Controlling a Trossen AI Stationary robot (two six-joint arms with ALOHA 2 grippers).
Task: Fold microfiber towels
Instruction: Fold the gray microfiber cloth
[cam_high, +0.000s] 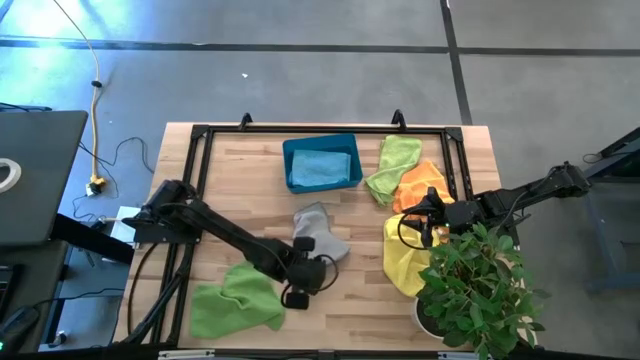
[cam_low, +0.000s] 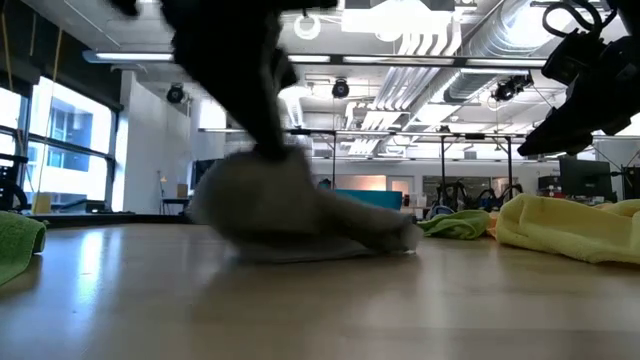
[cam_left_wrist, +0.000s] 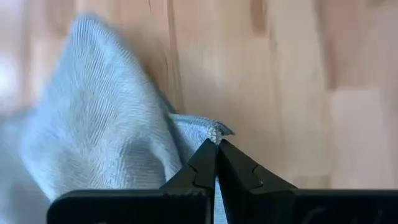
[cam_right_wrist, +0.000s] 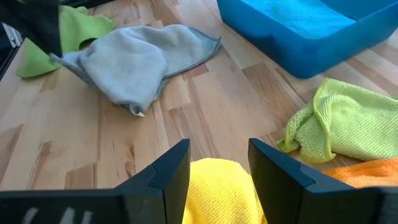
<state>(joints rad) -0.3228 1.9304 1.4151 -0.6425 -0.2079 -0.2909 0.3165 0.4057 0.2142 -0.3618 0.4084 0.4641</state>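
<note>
1. Left gripper (cam_left_wrist: 216, 144) is clenched on a corner of the grey towel (cam_high: 320, 232), near the middle of the table (cam_high: 230, 170). In the left wrist view the fingertips meet with only a small hemmed tip of cloth showing past them.
2. Grey towel lies rumpled and partly doubled over on the wood; the low view shows it as a low heap under the left arm.
3. Right gripper (cam_right_wrist: 219, 163) hangs released, jaws apart, just over the yellow towel (cam_high: 403, 258) at the table's right side, holding nothing.
4. Other cloths: a lime green towel (cam_high: 236, 299) at the near left, a second lime green towel (cam_high: 393, 166) and an orange towel (cam_high: 420, 184) at the far right, and a light blue towel (cam_high: 320, 168) inside the teal bin (cam_high: 290, 155).
5. Risk: the pinch takes very little cloth, so the corner may slip out if pulled fast. A single-corner drag would likely bunch the towel rather than lay it flat.
6. Risk: the potted plant (cam_high: 480, 290) stands close to the right arm; a sweep could brush its leaves.
7. Hard to tell: how many layers are in the pinch. Plant leaves cover part of the yellow towel in the high view.
</note>
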